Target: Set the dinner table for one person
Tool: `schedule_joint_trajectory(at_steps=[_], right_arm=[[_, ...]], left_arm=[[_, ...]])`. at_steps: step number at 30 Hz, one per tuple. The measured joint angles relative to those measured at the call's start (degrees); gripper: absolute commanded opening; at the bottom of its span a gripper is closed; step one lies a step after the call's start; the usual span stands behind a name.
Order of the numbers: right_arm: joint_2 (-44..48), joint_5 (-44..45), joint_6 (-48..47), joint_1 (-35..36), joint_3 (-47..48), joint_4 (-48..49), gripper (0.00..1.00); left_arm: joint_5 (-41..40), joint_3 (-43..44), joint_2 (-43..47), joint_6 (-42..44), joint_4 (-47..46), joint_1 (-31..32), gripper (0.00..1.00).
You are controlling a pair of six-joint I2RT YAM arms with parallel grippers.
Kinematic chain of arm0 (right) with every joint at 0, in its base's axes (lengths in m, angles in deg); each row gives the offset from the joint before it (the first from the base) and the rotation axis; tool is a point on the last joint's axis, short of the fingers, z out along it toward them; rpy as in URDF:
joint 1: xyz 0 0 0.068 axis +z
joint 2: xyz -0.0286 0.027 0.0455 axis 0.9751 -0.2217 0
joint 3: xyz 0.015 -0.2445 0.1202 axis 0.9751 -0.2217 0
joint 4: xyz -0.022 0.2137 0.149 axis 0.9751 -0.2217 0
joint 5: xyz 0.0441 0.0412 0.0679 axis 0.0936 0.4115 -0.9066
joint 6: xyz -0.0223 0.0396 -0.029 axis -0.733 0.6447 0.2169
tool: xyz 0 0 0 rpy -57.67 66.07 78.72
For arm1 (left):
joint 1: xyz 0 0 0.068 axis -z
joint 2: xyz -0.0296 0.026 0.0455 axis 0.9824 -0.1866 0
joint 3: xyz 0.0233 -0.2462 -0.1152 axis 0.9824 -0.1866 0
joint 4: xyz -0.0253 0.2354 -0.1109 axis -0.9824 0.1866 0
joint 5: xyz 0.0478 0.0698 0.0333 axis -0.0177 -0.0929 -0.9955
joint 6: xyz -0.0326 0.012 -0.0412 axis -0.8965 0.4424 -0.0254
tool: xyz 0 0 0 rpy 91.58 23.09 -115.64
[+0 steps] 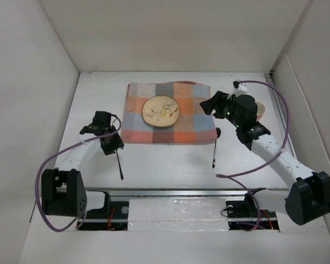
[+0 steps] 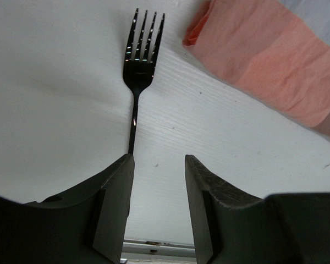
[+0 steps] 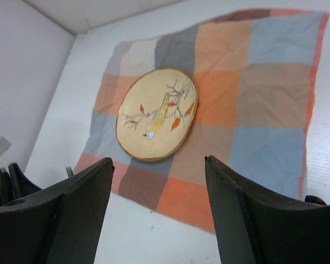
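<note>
Jaws of left gripper [image 2: 159,181] are standing parted and empty above fork [image 2: 137,71], which is lying left of placemat [image 1: 181,129] on tabletop [image 1: 170,170]. Right gripper [image 3: 159,187] jaws are gaping wide, empty, over placemat's right side.
Risk: handle is sitting off-centre, so closing may be skewing the fork.
Plate [image 1: 160,111] is carrying nothing. Cup [image 1: 260,110], far right, is hiding behind the arm; contents cannot be told.

Glossy black metal fork [image 2: 140,69], soft checked cloth placemat [image 1: 187,124], matt white dinner table [image 1: 165,159]
</note>
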Motion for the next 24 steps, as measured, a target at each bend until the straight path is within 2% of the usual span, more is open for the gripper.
schedule_joint_trajectory(at_steps=[4,9,15,16,21,22,24], right_arm=[[3.17,-0.42,0.02,-0.92,-0.39,1.03,0.73],[4.33,-1.66,0.04,-2.4,-1.05,1.64,0.72],[4.96,-3.19,0.07,-4.07,-2.12,1.62,0.72],[5.25,-3.41,0.07,-4.28,-2.21,1.6,0.72],[7.21,-5.03,0.11,-5.57,-3.32,1.79,0.72],[7.56,-5.25,0.11,-5.75,-3.52,1.9,0.72],[8.15,-5.55,0.15,-6.27,-3.87,2.01,0.72]], left_arm=[[-1.46,-0.04,-1.11,-1.55,1.62,-0.11,0.4],[-1.77,-0.04,-7.34,-2.05,2.69,-0.33,0.39],[-3.04,-0.04,-12.04,-3.19,3.28,-0.35,0.34],[-3.34,-0.04,-12.74,-3.39,3.23,-0.35,0.28],[-4.52,0.17,-13.35,-4.22,2.54,-0.35,0.21],[-4.68,0.35,-13.62,-4.24,2.56,-0.35,0.06],[-4.96,0.68,-13.97,-4.42,2.32,-0.35,0.0]])
